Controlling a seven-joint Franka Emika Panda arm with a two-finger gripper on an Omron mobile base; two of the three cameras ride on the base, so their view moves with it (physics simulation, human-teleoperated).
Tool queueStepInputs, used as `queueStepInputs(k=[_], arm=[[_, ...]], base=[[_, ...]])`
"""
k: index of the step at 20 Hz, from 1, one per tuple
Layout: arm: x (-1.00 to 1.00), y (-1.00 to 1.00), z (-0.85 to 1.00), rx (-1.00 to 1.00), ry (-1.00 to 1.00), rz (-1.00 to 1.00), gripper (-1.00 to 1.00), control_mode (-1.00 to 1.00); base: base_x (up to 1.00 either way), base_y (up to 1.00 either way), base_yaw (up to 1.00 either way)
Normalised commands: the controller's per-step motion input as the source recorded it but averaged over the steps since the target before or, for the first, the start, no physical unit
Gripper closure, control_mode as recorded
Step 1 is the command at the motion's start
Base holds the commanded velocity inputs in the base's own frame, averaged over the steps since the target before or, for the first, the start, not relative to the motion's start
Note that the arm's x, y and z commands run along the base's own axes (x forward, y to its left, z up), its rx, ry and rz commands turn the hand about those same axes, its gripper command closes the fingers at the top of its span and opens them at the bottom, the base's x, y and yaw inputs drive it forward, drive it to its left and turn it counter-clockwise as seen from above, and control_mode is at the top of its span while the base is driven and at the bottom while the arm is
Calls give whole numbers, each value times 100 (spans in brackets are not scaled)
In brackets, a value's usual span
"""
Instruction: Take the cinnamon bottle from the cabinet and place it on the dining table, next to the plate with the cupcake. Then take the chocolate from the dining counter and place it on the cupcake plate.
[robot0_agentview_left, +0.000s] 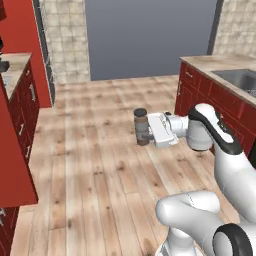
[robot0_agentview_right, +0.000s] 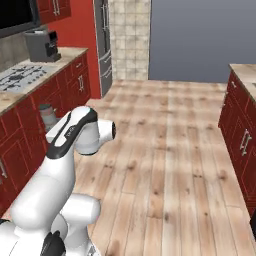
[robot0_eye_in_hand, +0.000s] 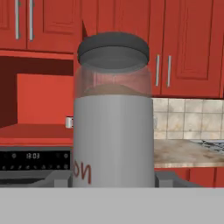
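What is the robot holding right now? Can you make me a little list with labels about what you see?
holding: the cinnamon bottle, upright, in the hand
bottle look: dark cap, clear top with brown powder, pale band with red letters
hand: shut on the bottle from both sides
where: out over the wooden floor, off any counter
behind the bottle: red cupboards and a marble counter
nearby: stove top and coffee machine on the left counter
plate and cupcake: cannot tell
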Motion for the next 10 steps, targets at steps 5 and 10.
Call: queueStepInputs(k=[5, 10], arm=[[0, 0, 0, 0, 0, 0, 100, 100], [0, 0, 0, 0, 0, 0, 100, 100]], base=[[0, 1, -100], [0, 1, -99]])
